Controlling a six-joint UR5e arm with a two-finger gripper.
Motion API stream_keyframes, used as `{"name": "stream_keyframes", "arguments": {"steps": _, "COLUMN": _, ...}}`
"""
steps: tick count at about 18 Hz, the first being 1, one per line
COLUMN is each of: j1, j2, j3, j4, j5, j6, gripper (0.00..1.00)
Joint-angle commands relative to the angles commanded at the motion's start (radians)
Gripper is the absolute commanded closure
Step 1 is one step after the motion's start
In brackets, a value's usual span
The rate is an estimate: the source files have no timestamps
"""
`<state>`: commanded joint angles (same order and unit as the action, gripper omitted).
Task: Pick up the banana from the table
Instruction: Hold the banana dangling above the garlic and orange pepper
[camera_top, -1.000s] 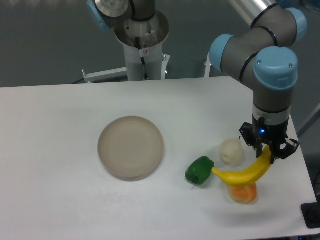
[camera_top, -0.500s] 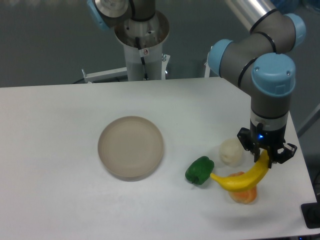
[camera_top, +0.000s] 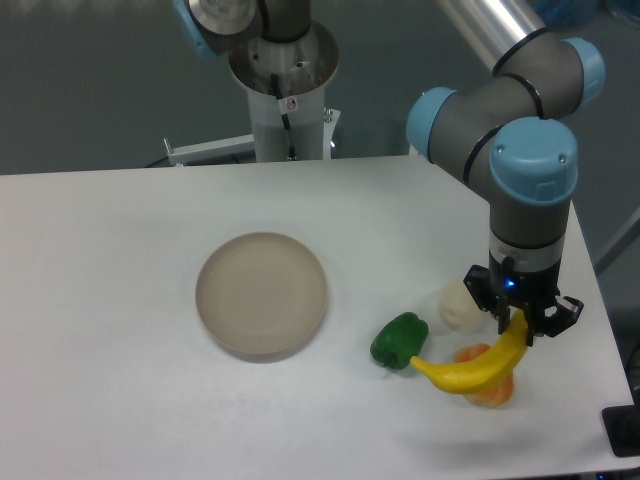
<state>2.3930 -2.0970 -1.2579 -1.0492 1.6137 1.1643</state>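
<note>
A smooth, curved yellow banana (camera_top: 467, 366) hangs tilted above the white table (camera_top: 120, 260) at the right, its right end up between the fingers. My gripper (camera_top: 520, 323) is shut on that upper end. The banana's lower left tip points toward the green pepper (camera_top: 399, 340) and its body crosses in front of the orange-yellow fruit (camera_top: 487, 385).
A round beige plate (camera_top: 261, 294) lies left of centre. A pale whitish round fruit (camera_top: 459, 304) sits just left of the gripper. The table's right edge runs close past the gripper, and the robot base (camera_top: 283, 90) stands at the back.
The arm has shifted a little to the left and toward the front, carrying the banana with it. The banana now hangs slightly lower in the picture, over the orange-yellow fruit.
</note>
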Motion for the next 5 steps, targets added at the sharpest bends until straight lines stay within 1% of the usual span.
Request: {"name": "stream_keyframes", "arguments": {"steps": 5, "j1": -0.005, "j2": -0.005, "j3": 0.003, "j4": 0.000, "j5": 0.000, "j6": 0.002, "gripper": 0.72}}
